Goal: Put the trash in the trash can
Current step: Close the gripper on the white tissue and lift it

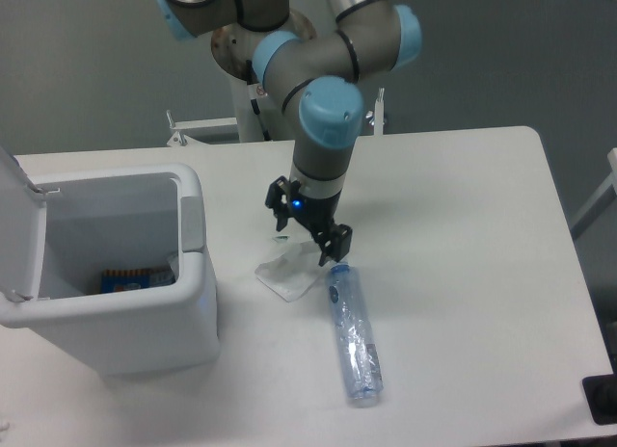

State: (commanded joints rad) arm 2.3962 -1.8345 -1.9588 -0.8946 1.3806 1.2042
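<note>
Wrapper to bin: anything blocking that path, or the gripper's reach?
Nothing visible. The open gripper hangs right over the wrapper; bare table lies between it and the trash can, whose lid is up.

Between the trash can, whose lid stands open on its far left side, and the wrapper runs a bare strip of tabletop, while the bottle lies along the wrapper's right.
</note>
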